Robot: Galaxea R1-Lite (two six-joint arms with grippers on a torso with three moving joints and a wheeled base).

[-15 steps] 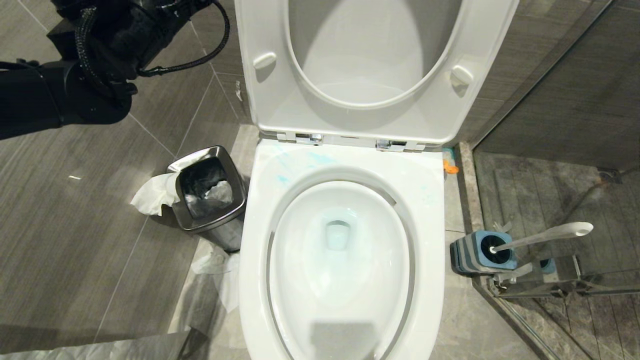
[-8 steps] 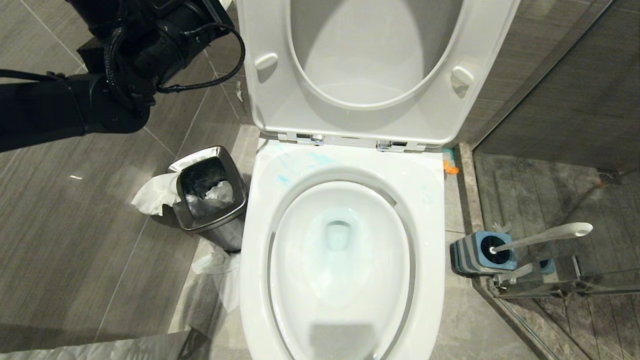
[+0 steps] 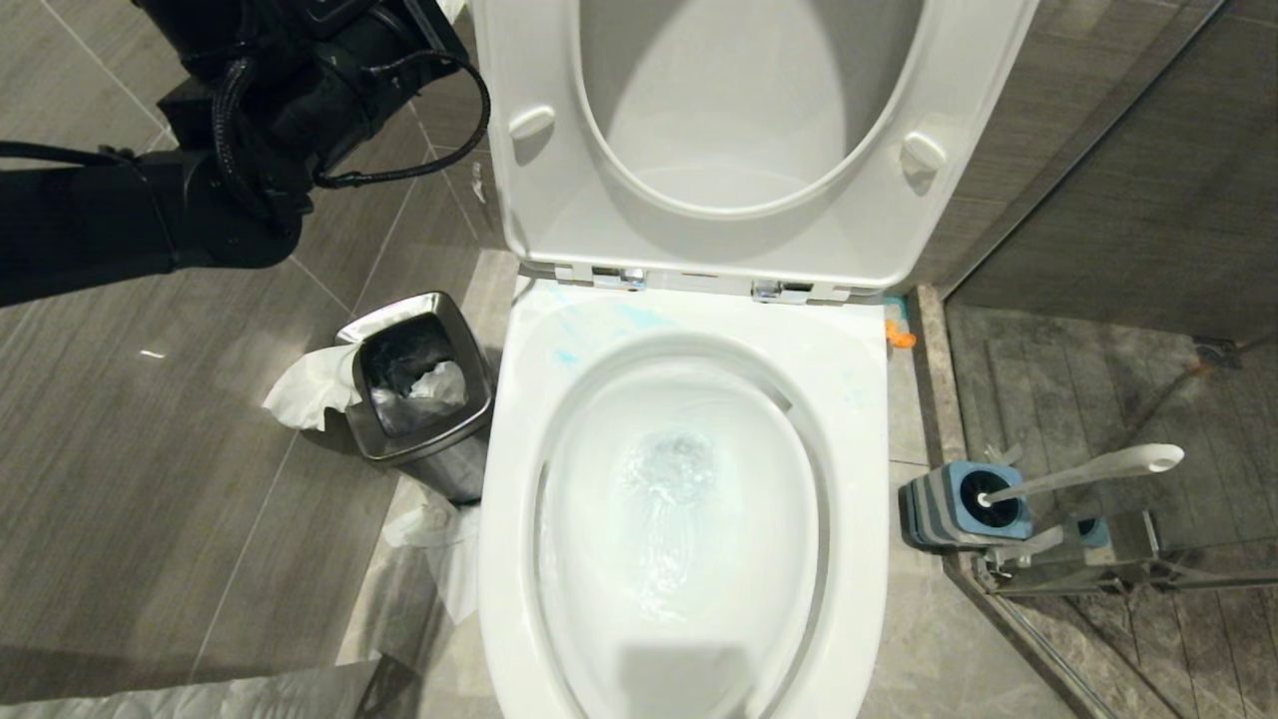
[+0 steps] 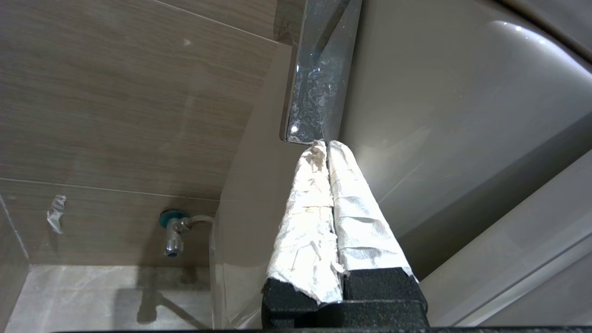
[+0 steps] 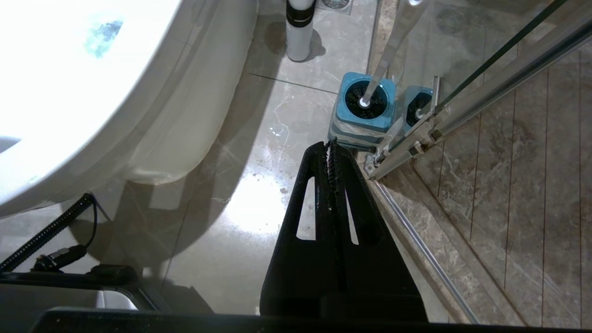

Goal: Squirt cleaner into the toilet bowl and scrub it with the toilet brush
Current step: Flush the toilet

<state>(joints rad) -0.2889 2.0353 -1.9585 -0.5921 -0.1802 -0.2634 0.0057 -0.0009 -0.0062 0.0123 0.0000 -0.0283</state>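
Left gripper (image 4: 326,147): paper-wrapped fingers pressed together, nothing held, tips touching the lower end of a chrome flush lever (image 4: 319,74) on the side of the cistern, behind and to the left of the raised seat and lid (image 3: 749,130). Toilet bowl (image 3: 689,499): open, water churning in the basin, blue cleaner streaks on the back left of the rim; judged to be mid-flush. Toilet brush (image 3: 1088,469): standing in its blue-and-grey square holder (image 5: 365,104) on the floor right of the bowl, against the glass shower-door frame (image 5: 462,92); handle leans away to the right over the track. Cleaner bottle (image 5: 299,27): upright on the floor beyond the holder, close to the bowl's base. Right gripper (image 5: 332,145): closed, empty, held above the height of the bowl's rim, well short of the holder, pointing towards it; the nearer arm to the brush by far. Steel bin (image 3: 419,384) with spilling tissue: left of the bowl, below the left arm. Room: open floor between bowl and holder; the door frame crowds the holder's far side.
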